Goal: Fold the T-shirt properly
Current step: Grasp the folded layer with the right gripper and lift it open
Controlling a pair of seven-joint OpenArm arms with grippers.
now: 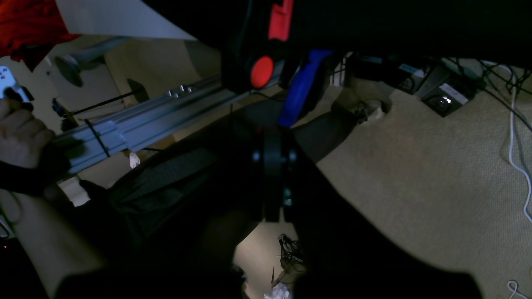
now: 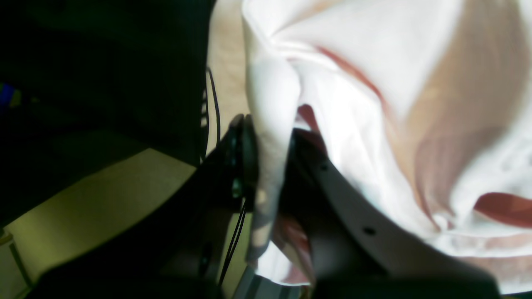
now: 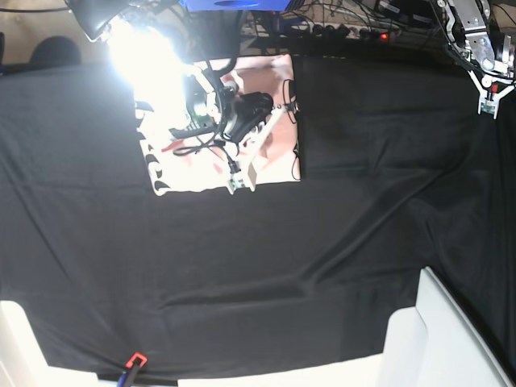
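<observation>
The pale pink T-shirt [image 3: 266,121] lies partly folded at the back middle of the black table cloth [image 3: 266,266], with black lettering along its left edge. My right gripper [image 3: 239,182] is at the shirt's front edge. In the right wrist view the right gripper [image 2: 272,128] is shut on a fold of the shirt [image 2: 374,83], with cloth pinched between its dark fingers [image 2: 243,158]. My left gripper [image 3: 489,103] hangs at the far right back corner, away from the shirt. In the left wrist view the left gripper [image 1: 274,207] looks shut and empty, over the floor.
Strong lamp glare [image 3: 141,56] washes out the shirt's left part. White blocks [image 3: 435,339] stand at the front right and front left [image 3: 16,347]. A red and blue tool [image 3: 133,360] lies at the front edge. An aluminium rail [image 1: 145,120] and a person's hand [image 1: 20,137] show beside the table.
</observation>
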